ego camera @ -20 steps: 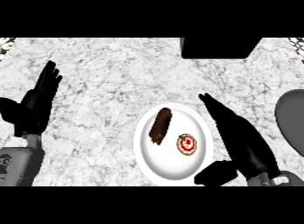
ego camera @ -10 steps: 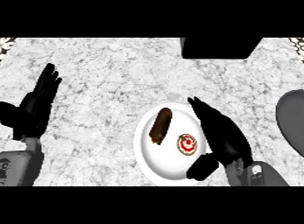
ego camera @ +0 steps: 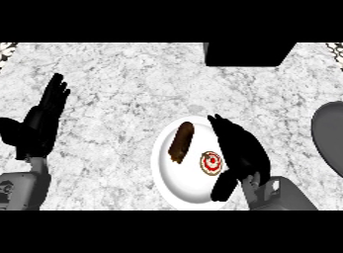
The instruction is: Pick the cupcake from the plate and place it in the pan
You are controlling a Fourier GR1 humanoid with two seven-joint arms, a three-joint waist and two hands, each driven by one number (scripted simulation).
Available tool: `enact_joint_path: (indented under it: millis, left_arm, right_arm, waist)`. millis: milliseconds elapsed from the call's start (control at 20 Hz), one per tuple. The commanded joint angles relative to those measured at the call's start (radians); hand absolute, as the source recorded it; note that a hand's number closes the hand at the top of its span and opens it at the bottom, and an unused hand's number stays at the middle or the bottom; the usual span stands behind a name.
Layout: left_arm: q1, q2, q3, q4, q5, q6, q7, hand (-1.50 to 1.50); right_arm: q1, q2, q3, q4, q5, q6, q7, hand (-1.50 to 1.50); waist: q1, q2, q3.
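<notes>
Right hand [ego camera: 239, 148] is seen over the right part of the white plate [ego camera: 175, 185], fingers straight and stretched forward, thumb hanging down at its left; nothing is held. Cupcake [ego camera: 211, 163], white-frosted with a red swirl, is found on the plate just left of the right hand, beside the palm; contact cannot be told. A brown pastry [ego camera: 181, 143] is laid further left of that hand on the same plate, apart from the cupcake. The grey pan [ego camera: 338, 138] is placed well to the right of the right hand, cut by the view's edge. Left hand [ego camera: 37, 123] is rested at the far left over the marble surface [ego camera: 130, 84], fingers up and straight, nothing held. A black block [ego camera: 247, 53] is seen ahead of the right hand at the surface's far edge
</notes>
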Motion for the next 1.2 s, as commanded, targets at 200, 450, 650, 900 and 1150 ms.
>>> enact_joint_path:
  millis: [200,450,650,900,1150]
  left_arm:
    - [-0.049,-0.059,-0.031,0.025,-0.068,0.042,0.009,0.00]
    - [0.018,-0.022,0.017,-0.071,-0.019,-0.002,0.058,0.00]
    - [-0.041,-0.021,0.046,0.054,-0.034,-0.025,0.001,0.00]
    - [-0.045,-0.072,0.020,0.060,-0.058,-0.001,-0.025,0.00]
    - [-0.042,-0.060,0.018,-0.009,-0.064,-0.005,0.048,0.00]
  right_arm:
    - [0.000,0.057,-0.047,0.117,0.055,0.059,-0.039,-1.50]
    - [0.023,0.115,0.011,0.161,0.134,0.064,0.005,-1.50]
    - [0.053,0.094,-0.067,0.114,0.111,0.142,-0.032,-1.50]
    - [0.105,0.174,-0.012,0.188,0.176,0.081,-0.059,-1.50]
    - [-0.044,0.159,-0.093,0.336,0.154,0.131,-0.254,1.50]
  waist:
    - [-0.002,0.000,0.000]
    - [0.003,-0.001,0.000]
    - [-0.006,0.000,0.000]
    - [-0.006,0.000,0.000]
    - [0.003,0.000,0.000]
